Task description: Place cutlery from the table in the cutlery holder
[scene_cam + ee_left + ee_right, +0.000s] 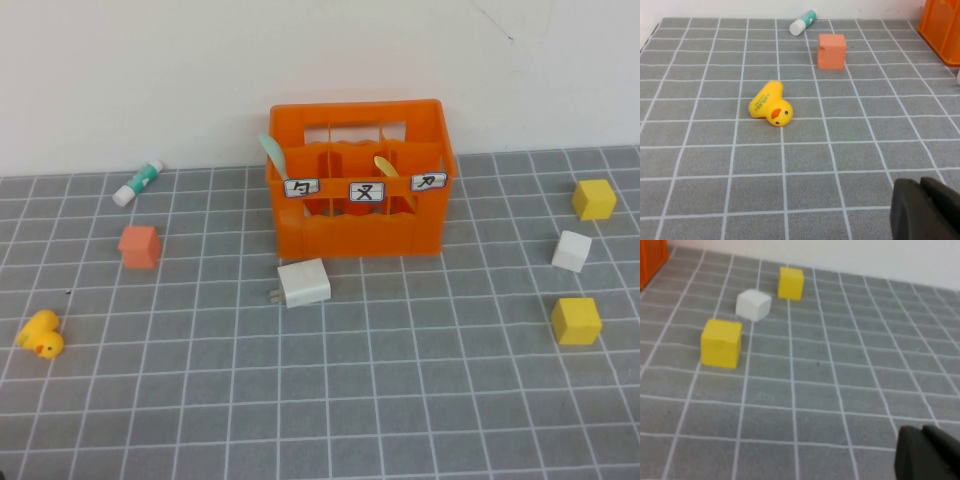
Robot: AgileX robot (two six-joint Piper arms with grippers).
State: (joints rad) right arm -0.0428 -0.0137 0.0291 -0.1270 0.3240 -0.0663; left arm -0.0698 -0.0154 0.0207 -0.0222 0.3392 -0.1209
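Grippers parked low off the table [420, 400], fingers shut; cutlery already held in the crate.
Left gripper [927, 210] sits near the duck [771, 106], right gripper [930, 452] near yellow cubes [721, 342]. Spoon [272, 152] and knife [384, 166] stand in the cutlery holder [360, 235]; tipping could be caused by a careless arm sweep.

Left claw [927, 207] and right claw [930, 452] hang low — shut.

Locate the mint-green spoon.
In the high view, the mint-green spoon stands tilted in the orange crate's left compartment, bowl up, left of the yellow knife.
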